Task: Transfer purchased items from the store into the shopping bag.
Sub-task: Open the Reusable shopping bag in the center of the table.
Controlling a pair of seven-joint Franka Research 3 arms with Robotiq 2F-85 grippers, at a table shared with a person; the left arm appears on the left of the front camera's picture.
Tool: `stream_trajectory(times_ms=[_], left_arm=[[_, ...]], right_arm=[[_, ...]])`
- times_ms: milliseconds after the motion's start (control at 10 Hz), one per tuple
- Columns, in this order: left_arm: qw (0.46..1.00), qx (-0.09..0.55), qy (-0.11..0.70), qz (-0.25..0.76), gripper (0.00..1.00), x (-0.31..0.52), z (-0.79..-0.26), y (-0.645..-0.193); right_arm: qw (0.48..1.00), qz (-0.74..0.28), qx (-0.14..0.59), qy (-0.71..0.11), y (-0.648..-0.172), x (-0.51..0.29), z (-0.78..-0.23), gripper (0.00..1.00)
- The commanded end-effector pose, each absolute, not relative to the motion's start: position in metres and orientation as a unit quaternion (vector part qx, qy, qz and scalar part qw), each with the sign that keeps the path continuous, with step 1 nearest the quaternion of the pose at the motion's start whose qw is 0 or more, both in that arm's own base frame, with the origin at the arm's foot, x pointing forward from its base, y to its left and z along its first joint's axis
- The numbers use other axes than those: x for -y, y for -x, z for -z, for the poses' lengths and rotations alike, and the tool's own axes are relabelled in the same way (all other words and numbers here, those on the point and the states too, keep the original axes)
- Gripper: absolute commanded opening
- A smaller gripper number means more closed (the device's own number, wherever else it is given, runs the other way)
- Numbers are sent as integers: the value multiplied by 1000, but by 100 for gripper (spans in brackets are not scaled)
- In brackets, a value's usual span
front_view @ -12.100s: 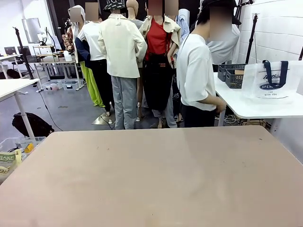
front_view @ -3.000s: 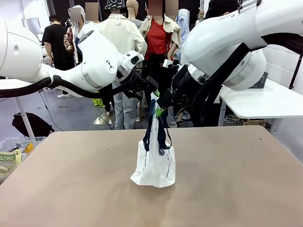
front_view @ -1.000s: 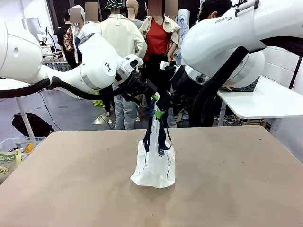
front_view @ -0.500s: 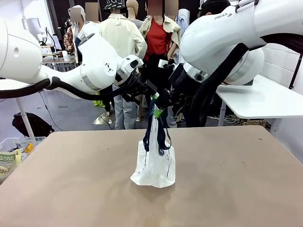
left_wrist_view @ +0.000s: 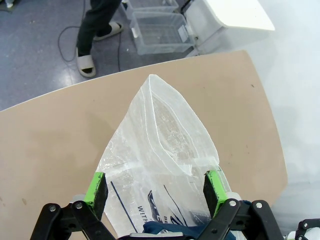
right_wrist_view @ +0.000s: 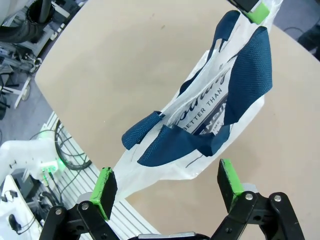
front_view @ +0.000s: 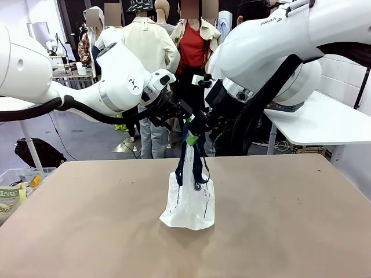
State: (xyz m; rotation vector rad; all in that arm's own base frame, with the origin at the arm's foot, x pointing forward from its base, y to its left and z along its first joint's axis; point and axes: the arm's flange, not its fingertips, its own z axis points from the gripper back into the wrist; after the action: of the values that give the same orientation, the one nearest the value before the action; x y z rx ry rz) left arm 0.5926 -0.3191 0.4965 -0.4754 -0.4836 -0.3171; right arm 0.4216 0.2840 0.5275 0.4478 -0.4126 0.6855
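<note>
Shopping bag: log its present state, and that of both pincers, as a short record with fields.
bag: shopping bag upright at the middle of the table
handles: navy handles rising to the pincers
contents: none visible through the plastic
left pincer: left pincer open, pads either side of the bag's top
right pincer: right pincer open, facing the handles
held: nothing

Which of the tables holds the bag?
The near tan table; the bag stands at its middle. The white table is behind, right.
</note>
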Motion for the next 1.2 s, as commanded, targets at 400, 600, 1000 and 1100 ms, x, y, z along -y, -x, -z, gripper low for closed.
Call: stream_trajectory(times_ms=[400,600,1000,1100], left_arm=[[933,234,233,145,100,314,-494,-589],[933,233,233,147,100,315,-493,-589],[932,230,234,155,100,317,-493,-587],[932,230,235,155,100,317,-493,-588]], right_arm=[[910,-316,176,-201,-425,-281,-523,100],[911,-315,172,-202,-425,-282,-522,100],[906,-320,186,-204,-424,-285,-528,100],[906,-321,189,-203,-424,-285,-529,100]])
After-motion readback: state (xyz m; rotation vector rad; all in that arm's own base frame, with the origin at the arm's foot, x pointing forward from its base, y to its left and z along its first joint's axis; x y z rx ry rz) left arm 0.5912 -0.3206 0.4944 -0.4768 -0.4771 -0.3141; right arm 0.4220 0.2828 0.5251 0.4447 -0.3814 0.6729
